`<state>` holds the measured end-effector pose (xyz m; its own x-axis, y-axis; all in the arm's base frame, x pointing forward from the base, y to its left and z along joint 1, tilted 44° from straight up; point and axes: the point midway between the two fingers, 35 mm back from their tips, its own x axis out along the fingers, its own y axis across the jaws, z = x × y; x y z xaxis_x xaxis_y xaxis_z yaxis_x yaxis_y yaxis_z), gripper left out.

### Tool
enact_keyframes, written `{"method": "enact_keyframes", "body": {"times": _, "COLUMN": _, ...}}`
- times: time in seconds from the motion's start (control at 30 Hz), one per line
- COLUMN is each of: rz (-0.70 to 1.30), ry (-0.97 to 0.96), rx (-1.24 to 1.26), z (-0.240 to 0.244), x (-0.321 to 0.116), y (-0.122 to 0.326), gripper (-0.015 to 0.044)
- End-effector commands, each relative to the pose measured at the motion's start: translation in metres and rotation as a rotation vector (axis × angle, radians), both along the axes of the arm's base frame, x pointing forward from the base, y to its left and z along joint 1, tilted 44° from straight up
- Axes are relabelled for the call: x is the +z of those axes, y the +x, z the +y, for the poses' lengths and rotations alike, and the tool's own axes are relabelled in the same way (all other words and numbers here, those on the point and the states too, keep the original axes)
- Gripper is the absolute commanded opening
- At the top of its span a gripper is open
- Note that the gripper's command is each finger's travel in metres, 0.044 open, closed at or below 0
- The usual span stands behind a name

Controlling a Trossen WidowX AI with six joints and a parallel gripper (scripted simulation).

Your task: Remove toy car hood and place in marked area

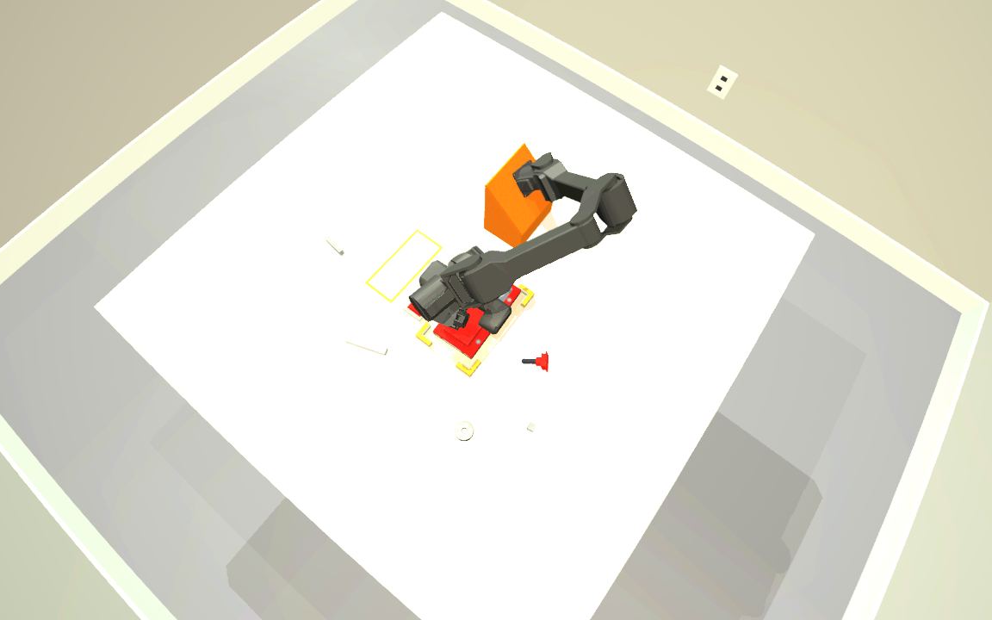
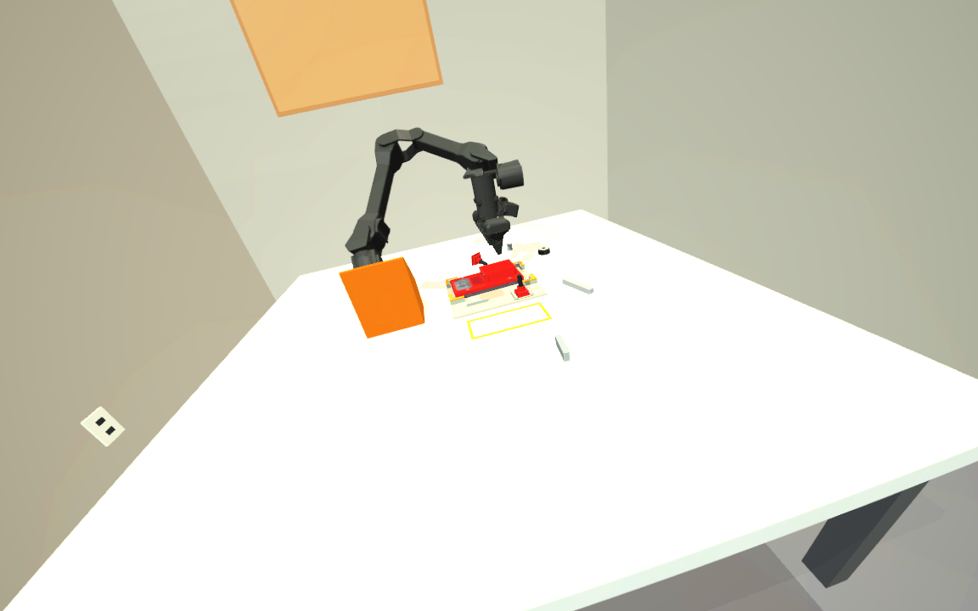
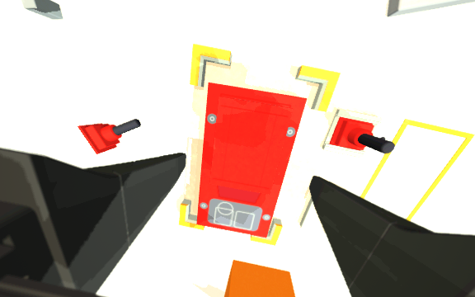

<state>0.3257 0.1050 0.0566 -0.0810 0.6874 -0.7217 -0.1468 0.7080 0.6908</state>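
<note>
Red toy car [image 3: 251, 161] is the landmark: it lies flat on the white worktop [image 2: 629, 425] inside four yellow corner brackets [image 3: 207, 62]. Its hood [image 3: 254, 124] looks in place on the body, flush with it as far as the wrist view shows; a grey plate [image 3: 234, 213] sits at the car's end nearest the orange block [image 2: 383, 296]. The gripper [image 3: 246, 173] hangs above the car, pointing down, jaws spread wide with nothing between them, one fingertip to each long side of the car, not touching it. The yellow-outlined marked area [image 3: 416, 165] lies just beside the car on one long side, with a small red base with a black peg [image 3: 359, 136] between car and outline. A second red piece with a black peg [image 3: 105, 134] lies tipped over on the car's opposite side, apart from it. A small ring [image 1: 465, 430] and a tiny block [image 1: 531, 427] sit farther out beyond the car's far end. Two thin pale bars [image 1: 367, 347] lie well apart from the car, another close beside its long side.
</note>
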Motion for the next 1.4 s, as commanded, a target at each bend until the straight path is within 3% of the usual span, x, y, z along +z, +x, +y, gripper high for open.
{"method": "enact_keyframes", "body": {"times": 0.0, "rz": 0.005, "ry": -0.004, "rx": 0.001, "z": 0.002, "x": -0.003, "y": -0.001, "gripper": 0.0440}}
{"method": "enact_keyframes", "body": {"times": 1.37, "rz": 0.005, "ry": -0.004, "rx": 0.001, "z": 0.021, "x": -0.022, "y": -0.004, "gripper": 0.0440}}
